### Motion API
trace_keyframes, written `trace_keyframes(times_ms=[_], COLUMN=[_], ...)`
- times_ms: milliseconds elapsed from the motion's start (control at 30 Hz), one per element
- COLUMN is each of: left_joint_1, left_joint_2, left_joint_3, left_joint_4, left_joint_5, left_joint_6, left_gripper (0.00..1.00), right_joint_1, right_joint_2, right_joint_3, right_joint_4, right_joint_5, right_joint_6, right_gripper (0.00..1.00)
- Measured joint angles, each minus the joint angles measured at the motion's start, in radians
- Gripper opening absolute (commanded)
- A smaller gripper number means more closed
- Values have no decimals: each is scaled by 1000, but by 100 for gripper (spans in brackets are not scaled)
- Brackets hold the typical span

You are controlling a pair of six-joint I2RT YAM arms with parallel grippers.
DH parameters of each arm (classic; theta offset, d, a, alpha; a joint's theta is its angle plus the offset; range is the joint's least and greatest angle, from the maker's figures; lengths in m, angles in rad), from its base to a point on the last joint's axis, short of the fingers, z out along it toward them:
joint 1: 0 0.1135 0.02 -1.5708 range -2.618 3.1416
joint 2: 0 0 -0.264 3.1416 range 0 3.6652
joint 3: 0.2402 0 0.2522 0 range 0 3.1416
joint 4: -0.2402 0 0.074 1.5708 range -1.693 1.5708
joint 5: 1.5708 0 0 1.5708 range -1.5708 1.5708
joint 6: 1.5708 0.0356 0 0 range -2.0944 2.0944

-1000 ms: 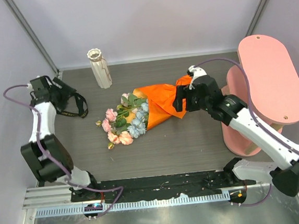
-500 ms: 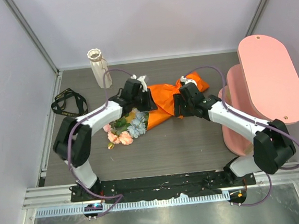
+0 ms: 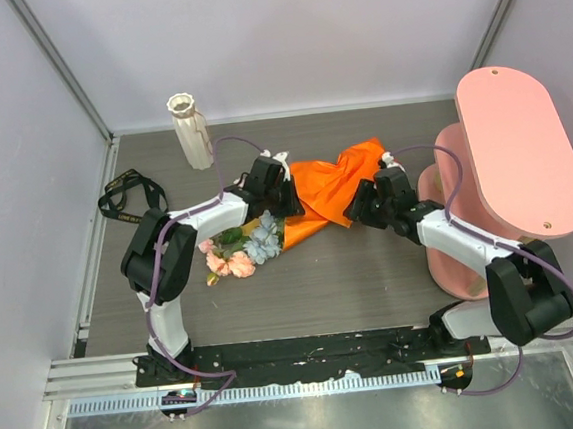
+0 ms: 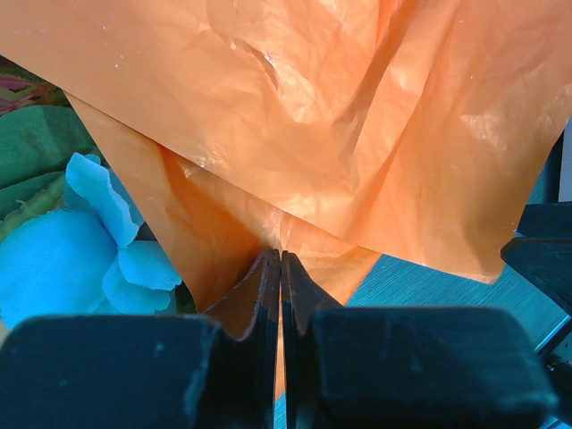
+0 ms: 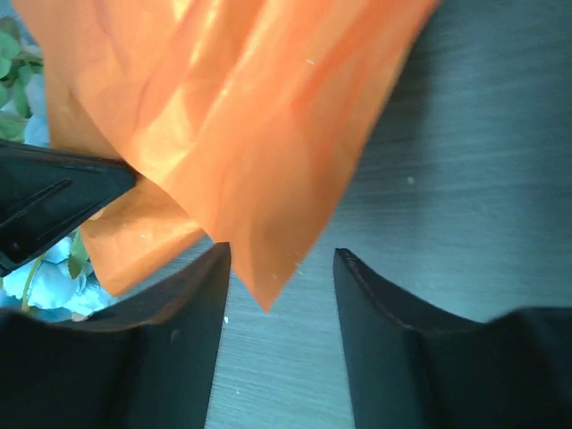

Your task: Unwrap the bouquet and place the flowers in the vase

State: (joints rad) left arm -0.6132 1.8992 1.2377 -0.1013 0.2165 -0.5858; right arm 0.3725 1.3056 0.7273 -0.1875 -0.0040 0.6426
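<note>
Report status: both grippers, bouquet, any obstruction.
Left gripper shut on crinkled orange paper wrap. Right gripper open, paper corner between jaws. Pink, peach and blue flowers lying part-wrapped. Ribbed cream vase upright, unobstructed.

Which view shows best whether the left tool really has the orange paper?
Left wrist: the left tool is shut on a fold of the orange paper right at its tips. Top external shows most of it, but the left arm hides the pinch. Right wrist shows only a corner hanging between the open right tool.
</note>
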Motion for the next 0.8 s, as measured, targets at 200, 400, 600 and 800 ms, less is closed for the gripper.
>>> trace_keyframes(times_ms=[200, 400, 600, 800], left_joint_1=[0, -3, -16, -23], left_joint_2=[2, 6, 8, 11], left_joint_3=[-8, -32, -60, -61], left_joint_4=[14, 35, 49, 51], left_joint_5=[-6, -8, -15, -11], left_joint_6=[-1, -1, -2, -3], left_gripper=[5, 4, 1, 2], right_joint_1=[0, 0, -2, -5], right_joint_2=[63, 137, 292, 563], right_joint_3=[-1, 158, 422, 605], right_joint_4=[155, 180, 301, 539], right_joint_5=[-55, -23, 69, 94], right_joint_6=[11, 5, -61, -165], right_gripper=[1, 1, 1, 1])
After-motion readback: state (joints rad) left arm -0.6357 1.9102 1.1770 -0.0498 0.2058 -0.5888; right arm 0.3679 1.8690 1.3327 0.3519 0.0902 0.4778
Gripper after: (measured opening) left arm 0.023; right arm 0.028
